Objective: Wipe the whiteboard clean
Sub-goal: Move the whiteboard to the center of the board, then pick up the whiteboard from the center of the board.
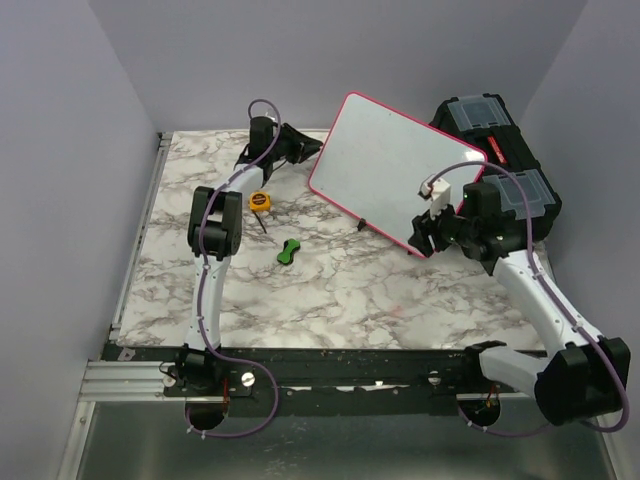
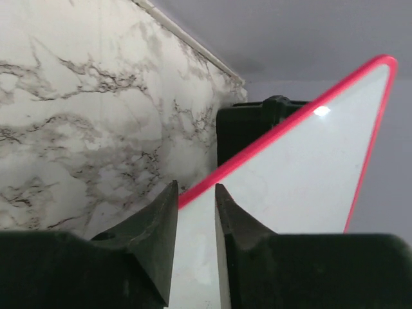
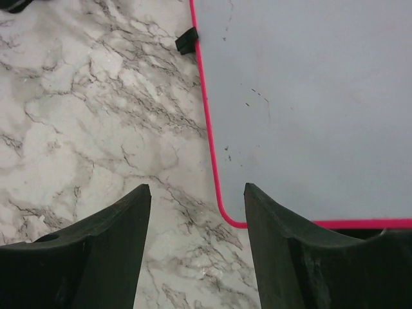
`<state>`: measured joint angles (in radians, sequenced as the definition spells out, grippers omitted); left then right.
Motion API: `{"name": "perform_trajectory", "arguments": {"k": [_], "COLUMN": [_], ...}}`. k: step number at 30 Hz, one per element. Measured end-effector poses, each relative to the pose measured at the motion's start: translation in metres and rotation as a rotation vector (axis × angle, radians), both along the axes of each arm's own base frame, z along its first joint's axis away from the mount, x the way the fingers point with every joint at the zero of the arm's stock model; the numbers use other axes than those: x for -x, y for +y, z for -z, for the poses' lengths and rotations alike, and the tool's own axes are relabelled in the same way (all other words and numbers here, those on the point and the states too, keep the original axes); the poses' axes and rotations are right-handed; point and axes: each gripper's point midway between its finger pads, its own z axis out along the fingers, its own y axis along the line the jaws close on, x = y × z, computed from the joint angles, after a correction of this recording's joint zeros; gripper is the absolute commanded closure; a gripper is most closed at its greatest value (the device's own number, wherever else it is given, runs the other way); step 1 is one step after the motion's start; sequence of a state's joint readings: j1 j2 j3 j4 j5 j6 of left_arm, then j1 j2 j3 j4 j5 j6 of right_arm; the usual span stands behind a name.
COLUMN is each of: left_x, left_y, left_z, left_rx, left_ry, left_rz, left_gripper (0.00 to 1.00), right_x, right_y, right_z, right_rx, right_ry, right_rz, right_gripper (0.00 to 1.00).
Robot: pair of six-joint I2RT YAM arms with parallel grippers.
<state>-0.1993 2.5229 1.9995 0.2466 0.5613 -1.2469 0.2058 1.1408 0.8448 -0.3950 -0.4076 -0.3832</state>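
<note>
toolbox [image 1: 500, 150] right of whiteboard [image 1: 385, 165], tape measure [image 1: 260, 201] left

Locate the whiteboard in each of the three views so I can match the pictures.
Top external: the whiteboard sits right of centre, toward the back.
Left wrist: the whiteboard fills the lower right, its pink rim running diagonally.
Right wrist: the whiteboard fills the upper right.
Shared landmark: the marble tabletop, bordering the pink rim in every view.
</note>
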Motion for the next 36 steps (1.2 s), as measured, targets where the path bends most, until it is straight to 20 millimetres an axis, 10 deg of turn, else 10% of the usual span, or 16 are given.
{"name": "perform_trajectory", "arguments": {"k": [7, 16, 29, 36], "left_x": [0.007, 0.029, 0.19, 0.269], "left_y": [0.003, 0.015, 0.082, 0.094], "left_z": [-0.036, -0.084, -0.155, -0.137], "left_rx": [0.033, 0.002, -0.169, -0.19], "left_ry": [-0.079, -0.199, -0.556, -0.625], "left_rz": [0.022, 0.028, -0.077, -0.09], "left_gripper": [0.58, 0.49, 0.42, 0.3], "right_x": [0.004, 0.014, -0.015, -0.041], "right_y": [-0.047, -0.066, -0.072, -0.07], "right_z": [-0.016, 0.013, 0.037, 0.044], "right_rx": [-0.015, -0.029, -0.133, -0.261], "right_ry": [0.022, 0.116, 0.225, 0.194], "right_rz": [0.22, 0.432, 0.637, 0.684], "right_gripper": [0.36, 0.19, 0.14, 0.16]}}
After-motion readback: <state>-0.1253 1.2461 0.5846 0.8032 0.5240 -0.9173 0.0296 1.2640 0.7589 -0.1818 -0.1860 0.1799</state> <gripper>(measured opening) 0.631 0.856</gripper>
